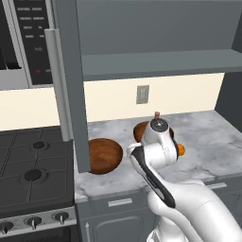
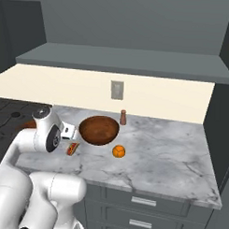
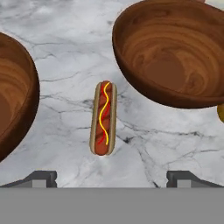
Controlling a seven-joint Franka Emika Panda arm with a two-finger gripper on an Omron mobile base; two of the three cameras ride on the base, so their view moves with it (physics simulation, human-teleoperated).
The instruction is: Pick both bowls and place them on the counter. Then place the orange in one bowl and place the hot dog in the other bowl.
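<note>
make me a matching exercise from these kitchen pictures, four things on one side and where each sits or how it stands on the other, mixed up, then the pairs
Things
1. hot dog
2. orange
3. shaker
4. gripper

Places or states
A. upright near the back wall, behind a bowl
B. open, poised over the hot dog
C. lying flat on the counter between the two bowls
D. bare on the marble in front of a bowl, not in it

Pairs: 1-C, 2-D, 3-A, 4-B
</note>
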